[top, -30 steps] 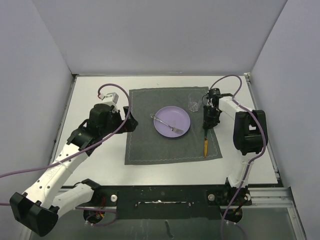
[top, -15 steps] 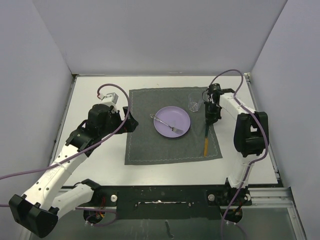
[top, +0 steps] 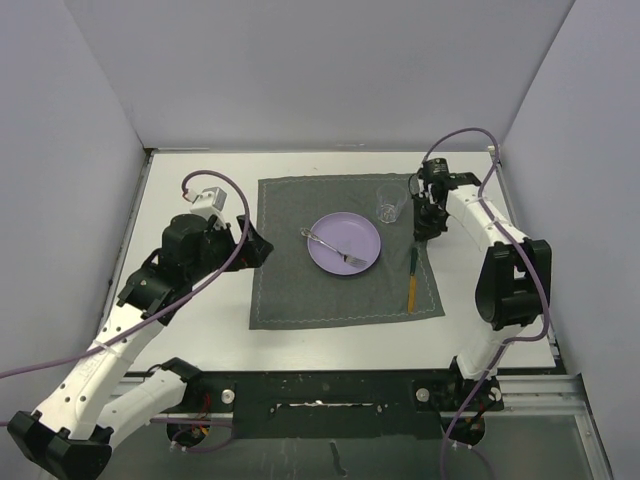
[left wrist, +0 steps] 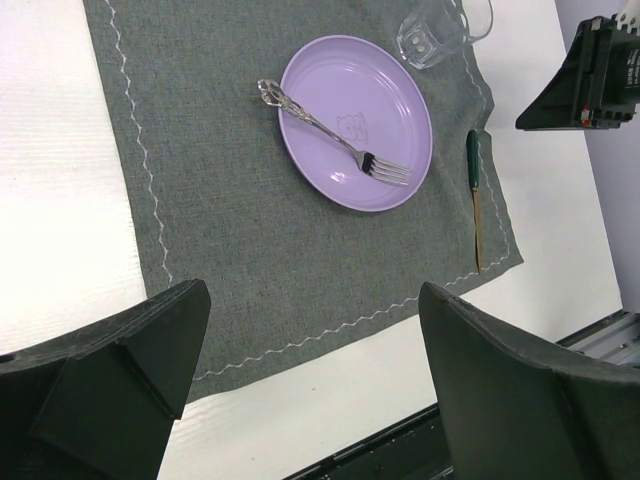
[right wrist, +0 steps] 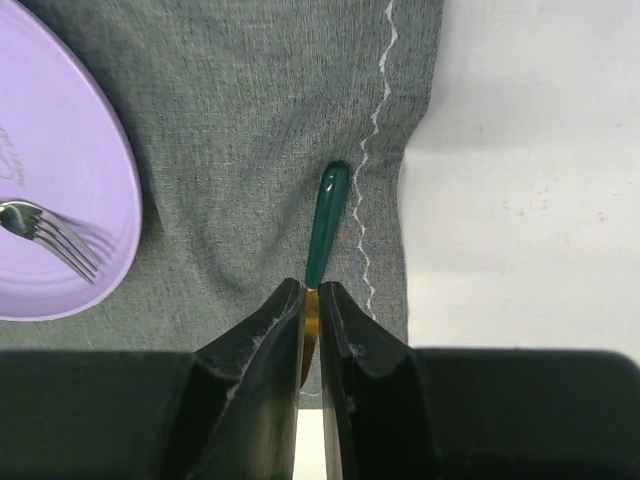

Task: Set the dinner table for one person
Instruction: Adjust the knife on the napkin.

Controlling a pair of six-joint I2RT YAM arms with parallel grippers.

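The white dinner table (top: 200, 330) carries a dark grey placemat (top: 300, 290). On the mat sit a lilac plate (top: 345, 243) with a silver fork (top: 333, 247) lying across it, a clear glass (top: 389, 203) at its far right, and a green-handled knife (top: 412, 278) along the right edge. My right gripper (top: 421, 233) is slightly open and hovers just beyond the knife's handle (right wrist: 326, 225); its tips (right wrist: 311, 290) hold nothing. My left gripper (top: 257, 245) is wide open and empty above the mat's left edge (left wrist: 312, 300).
The metal-rail front edge (top: 330, 385) runs along the near side. White walls close in the table on three sides. The right arm's body (left wrist: 590, 75) shows at the far right of the left wrist view. Bare tabletop (right wrist: 530, 200) lies right of the mat.
My right gripper has risen straight up from the knife, leaving the knife flat on the mat. My left arm has pulled back a little to the left.
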